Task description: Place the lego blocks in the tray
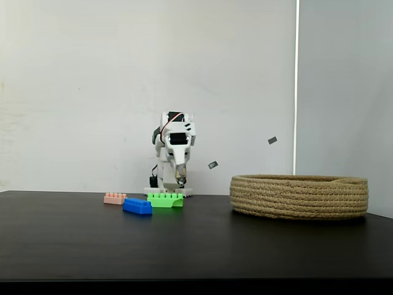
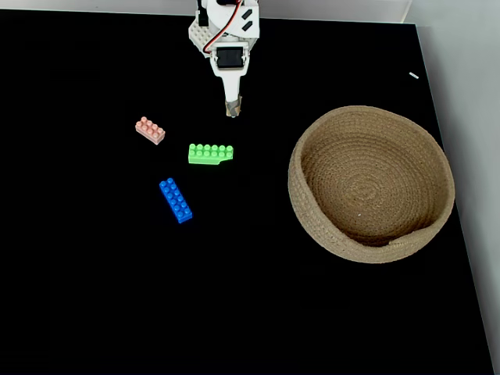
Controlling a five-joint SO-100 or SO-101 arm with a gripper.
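Three lego blocks lie on the black table: a pale pink one (image 2: 150, 130) (image 1: 115, 198), a bright green one (image 2: 210, 153) (image 1: 165, 200) and a blue one (image 2: 176, 200) (image 1: 137, 206). The tray, a wide round basket of coiled tan rope (image 2: 311, 226) (image 1: 299, 196), sits to the right and holds nothing. My gripper (image 2: 233, 108) (image 1: 180, 179) hangs folded near the arm's base, behind the green block and apart from it. Its fingers look closed together with nothing between them.
The white arm base (image 2: 224, 23) stands at the table's far edge against a white wall. The table's right edge runs just past the basket in the top-down fixed view. Dark open tabletop lies in front of the blocks.
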